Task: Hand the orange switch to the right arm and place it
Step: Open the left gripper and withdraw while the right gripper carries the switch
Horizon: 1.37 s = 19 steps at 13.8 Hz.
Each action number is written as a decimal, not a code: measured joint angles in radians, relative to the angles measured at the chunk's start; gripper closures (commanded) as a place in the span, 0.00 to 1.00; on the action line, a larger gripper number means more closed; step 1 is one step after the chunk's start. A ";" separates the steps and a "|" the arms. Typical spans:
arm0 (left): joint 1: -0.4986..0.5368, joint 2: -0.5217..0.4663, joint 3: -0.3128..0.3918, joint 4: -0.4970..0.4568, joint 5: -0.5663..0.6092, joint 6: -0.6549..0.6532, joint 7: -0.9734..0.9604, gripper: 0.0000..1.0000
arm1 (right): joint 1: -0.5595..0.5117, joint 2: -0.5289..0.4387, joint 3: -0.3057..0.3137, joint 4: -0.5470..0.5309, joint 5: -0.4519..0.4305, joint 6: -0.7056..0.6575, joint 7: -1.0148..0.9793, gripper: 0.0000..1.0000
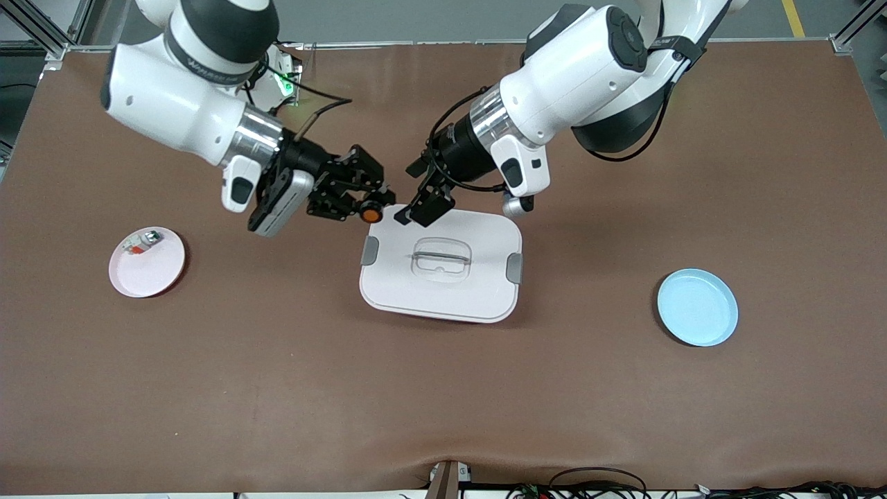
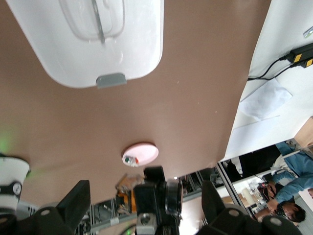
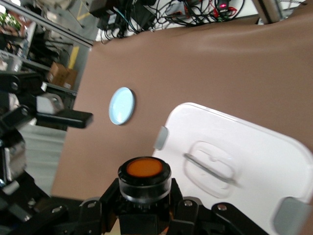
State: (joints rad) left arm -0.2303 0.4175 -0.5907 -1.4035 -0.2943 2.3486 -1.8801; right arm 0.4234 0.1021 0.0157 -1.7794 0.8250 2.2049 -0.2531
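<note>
Both arms are rocking glossy white shells with black joints, each sporting a silver wrist ring [image 1: 253, 141] and black cables [image 1: 443, 132] looping around, and a green light [image 1: 285, 86] is glowing.

light: I see bright, even overhead light | shadows: soft beneath my arms and the white lidded box [image 1: 443, 305] | glare: mild sheen on the brown table mat [image 1: 277, 388] | blur: my left wrist view smeared; close fingers unfocused
</note>
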 measured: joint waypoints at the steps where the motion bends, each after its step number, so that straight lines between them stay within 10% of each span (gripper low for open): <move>1: 0.000 0.010 0.001 -0.001 0.024 0.000 -0.001 0.00 | -0.030 0.002 -0.001 0.000 -0.042 -0.044 -0.041 1.00; 9: 0.007 0.114 0.050 -0.020 0.266 -0.004 -0.003 0.00 | -0.281 0.008 -0.009 -0.015 -0.457 -0.253 -0.580 1.00; 19: 0.141 0.123 0.069 -0.108 0.463 -0.008 0.167 0.00 | -0.522 0.011 -0.011 -0.096 -0.707 -0.209 -1.082 1.00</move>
State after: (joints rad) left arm -0.0888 0.5406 -0.5214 -1.5117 0.1683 2.3408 -1.7132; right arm -0.0985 0.1131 0.0046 -1.8756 0.1182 1.9958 -1.3348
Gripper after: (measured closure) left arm 0.000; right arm 0.577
